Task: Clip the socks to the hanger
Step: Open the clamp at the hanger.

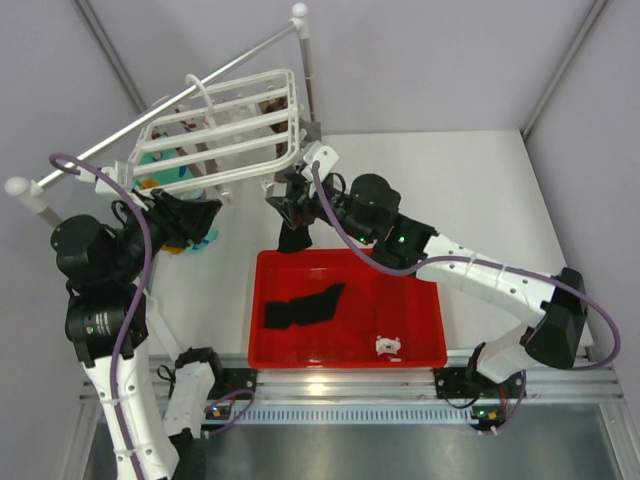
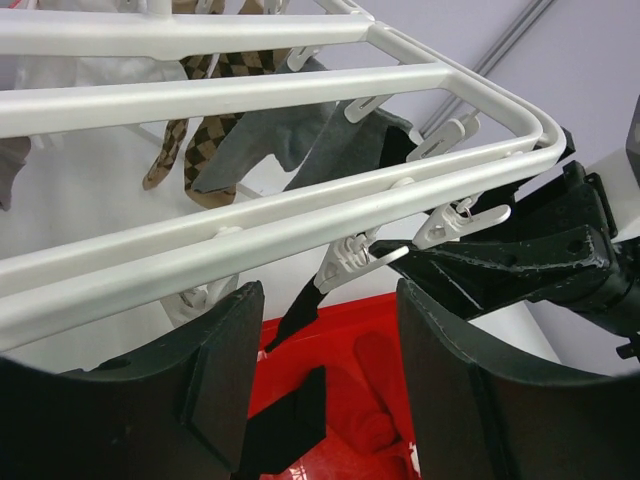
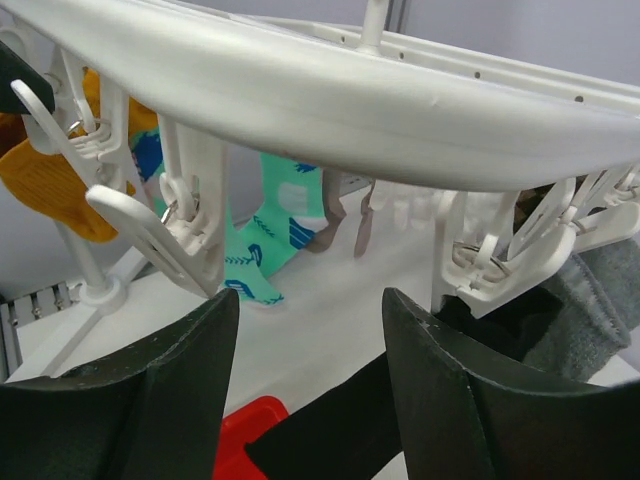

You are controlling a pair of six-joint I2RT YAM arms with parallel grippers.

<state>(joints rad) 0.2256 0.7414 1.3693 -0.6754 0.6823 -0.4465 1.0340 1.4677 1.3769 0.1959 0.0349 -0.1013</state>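
Observation:
The white slatted hanger (image 1: 215, 120) hangs from the rail at the back left. A black sock (image 1: 293, 236) dangles from a clip at its right corner, over the tray's far edge; it shows too in the left wrist view (image 2: 300, 318) and the right wrist view (image 3: 350, 430). Another black sock (image 1: 303, 305) lies in the red tray (image 1: 420, 300) beside dark red socks (image 2: 375, 400). My right gripper (image 1: 285, 195) (image 3: 310, 300) stands open just under the hanger's rim (image 3: 330, 110), beside that clip (image 3: 490, 265). My left gripper (image 1: 195, 215) (image 2: 327, 330) is open below the hanger's near bars, holding nothing.
Teal patterned socks (image 3: 265, 240), an orange-yellow sock (image 3: 40, 175), a grey sock (image 3: 590, 310) and a brown checked sock (image 2: 205, 140) hang from other clips. The metal rail (image 1: 170, 95) rests on white-capped poles (image 1: 303, 40). A small white item (image 1: 388, 346) lies in the tray.

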